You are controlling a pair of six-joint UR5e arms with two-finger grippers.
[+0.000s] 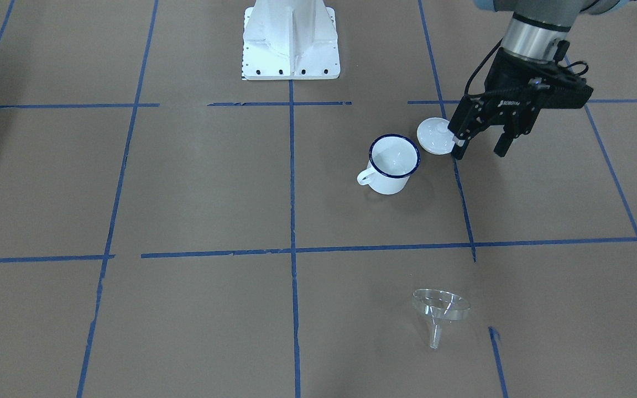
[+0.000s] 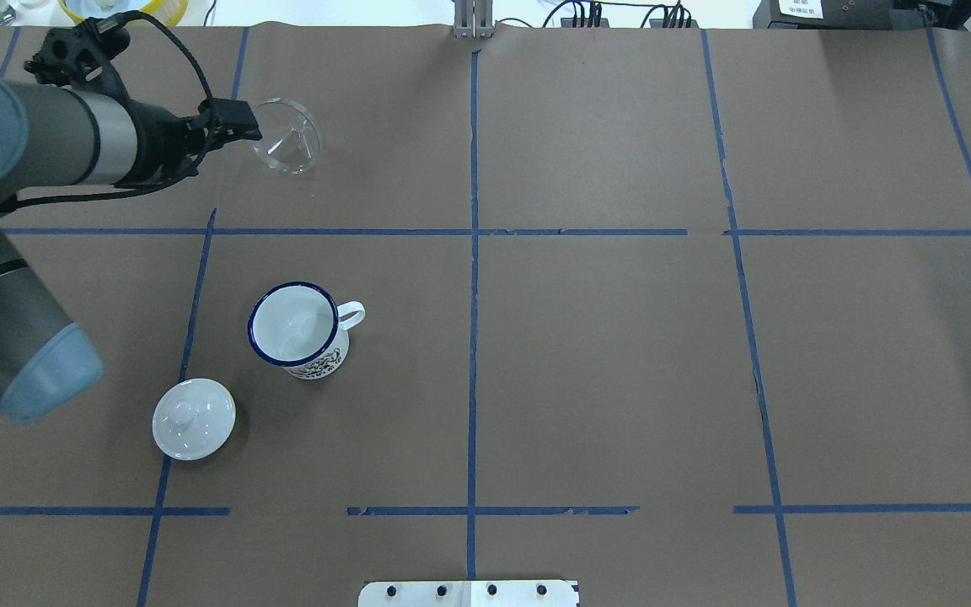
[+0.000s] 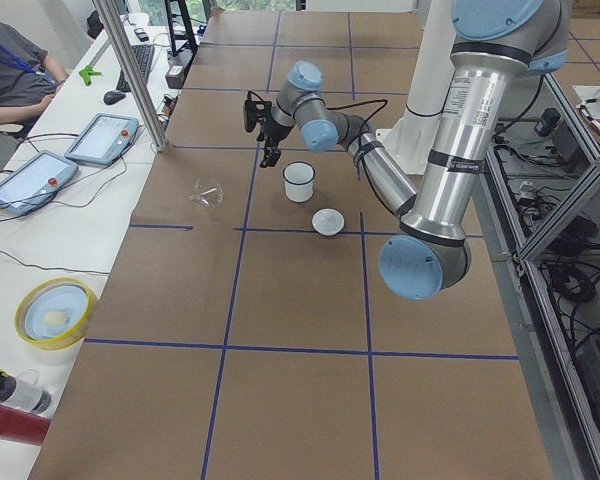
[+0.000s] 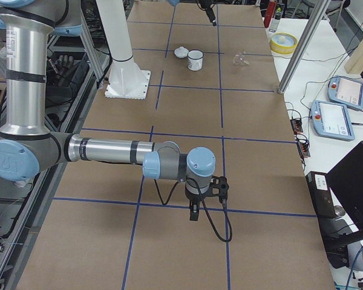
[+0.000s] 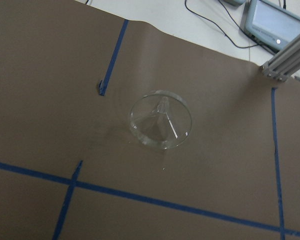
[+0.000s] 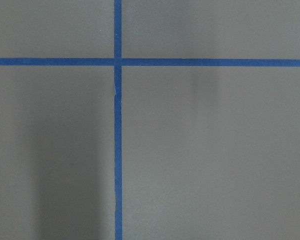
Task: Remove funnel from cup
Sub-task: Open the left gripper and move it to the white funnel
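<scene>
The clear funnel [image 1: 440,309] lies on its side on the brown paper, well apart from the cup, toward the operators' side. It also shows in the overhead view [image 2: 285,139] and the left wrist view [image 5: 160,120]. The white mug with the blue rim [image 1: 393,163] stands upright and empty, and it shows in the overhead view too [image 2: 296,329]. My left gripper [image 1: 480,152] is open and empty, raised above the table between the cup and the funnel. My right gripper [image 4: 195,211] hangs far off over bare paper; I cannot tell if it is open or shut.
A round white knobbed lid [image 1: 436,136] lies beside the mug on the robot's side, also in the overhead view [image 2: 194,418]. The robot's white base [image 1: 291,41] stands at the table's edge. Blue tape lines cross the paper.
</scene>
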